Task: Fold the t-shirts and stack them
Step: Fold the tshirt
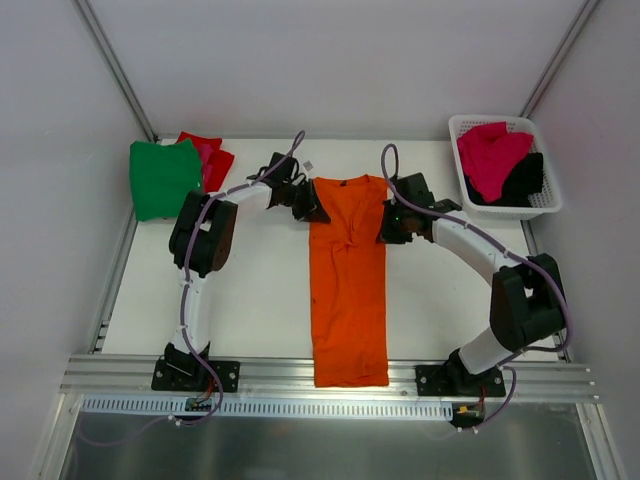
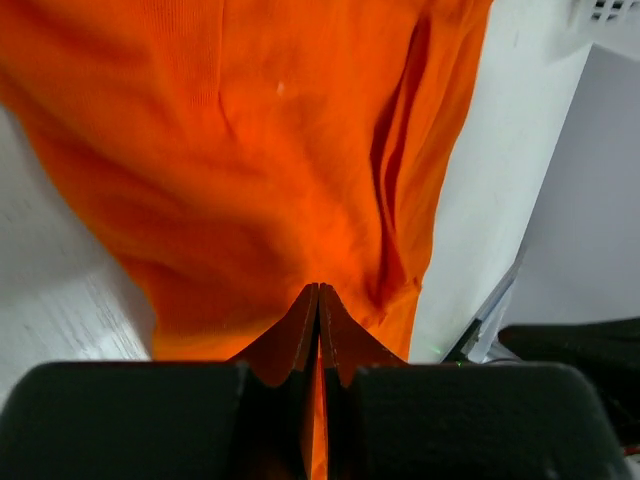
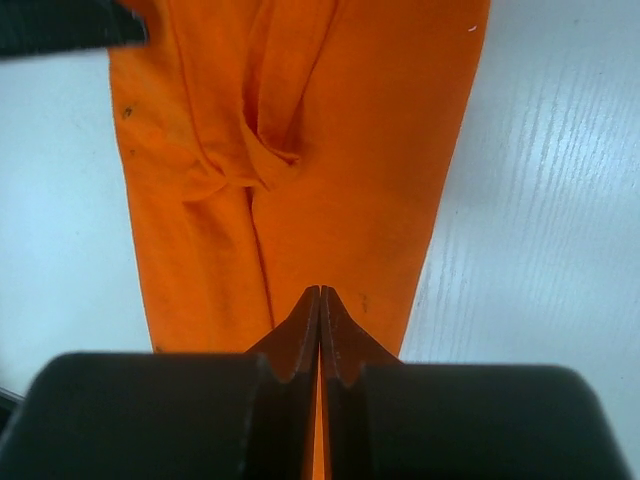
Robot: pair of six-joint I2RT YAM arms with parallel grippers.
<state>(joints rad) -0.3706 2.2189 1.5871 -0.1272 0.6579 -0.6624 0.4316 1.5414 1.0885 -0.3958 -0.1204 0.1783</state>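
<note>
Tee (image 1: 348, 290), orange, lies mid-table (image 1: 250, 300) as a narrow strip, long axis near-to-far, collar far. L gripper (image 1: 308, 205) and R gripper (image 1: 388, 228) each shut but empty above opposite side edges nr far end; near hem lies toward the bases.

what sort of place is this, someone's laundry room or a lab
Probably a robot lab cell: left arm and right arm bolted to a metal rail, blank white panels round the table, an orange tee laid out, more in a basket.
</note>
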